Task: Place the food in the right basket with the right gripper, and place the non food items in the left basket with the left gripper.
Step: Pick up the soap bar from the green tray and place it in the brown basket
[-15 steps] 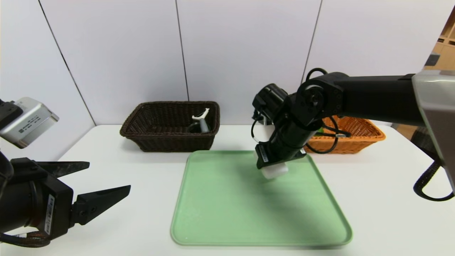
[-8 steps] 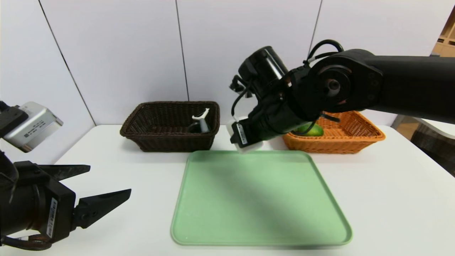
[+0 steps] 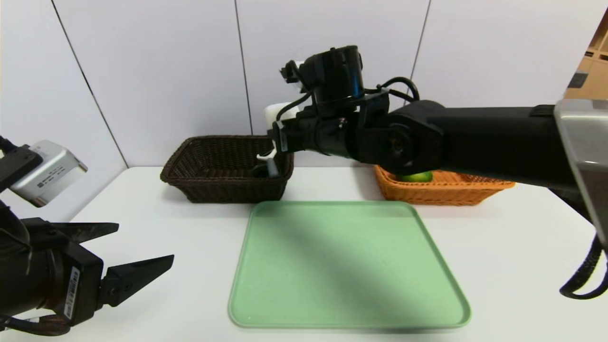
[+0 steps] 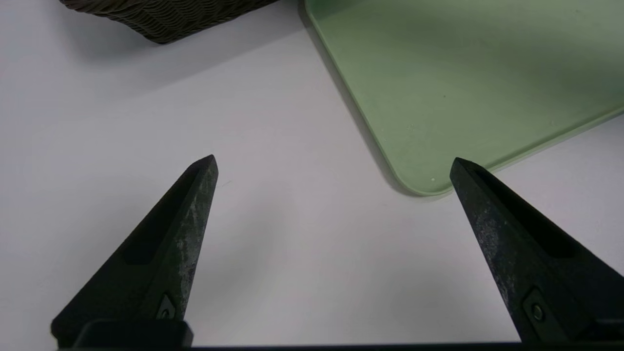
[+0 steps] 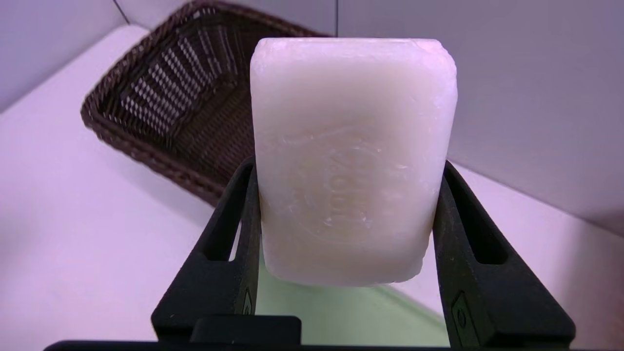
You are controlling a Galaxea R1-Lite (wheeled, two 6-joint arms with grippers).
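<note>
My right gripper point(image 3: 277, 124) is shut on the white soap-like block point(image 3: 276, 113), held high in the air over the near right corner of the left basket point(image 3: 223, 190). In the right wrist view both fingers point(image 5: 234, 234) press the sides of the block point(image 5: 351, 156), with the dark basket point(image 5: 161, 112) below and beyond it. A white peeler point(image 3: 270, 156) leans inside that basket. The green fruit point(image 3: 415, 177) lies in the orange-tan right basket point(image 3: 456, 192), partly behind my right arm. My left gripper point(image 3: 146, 242) hangs open and holds nothing at the table's near left point(image 4: 333, 160).
A pale green tray point(image 3: 346, 266) with nothing on it lies in the middle of the white table, between the baskets and me; its corner point(image 4: 463, 73) shows in the left wrist view. My right arm stretches across above the tray's far edge. A grey wall stands close behind the baskets.
My right gripper has lifted the white block off the tray's far side and carried it up and to the left, to above the dark basket's corner. The left arm has barely moved.
</note>
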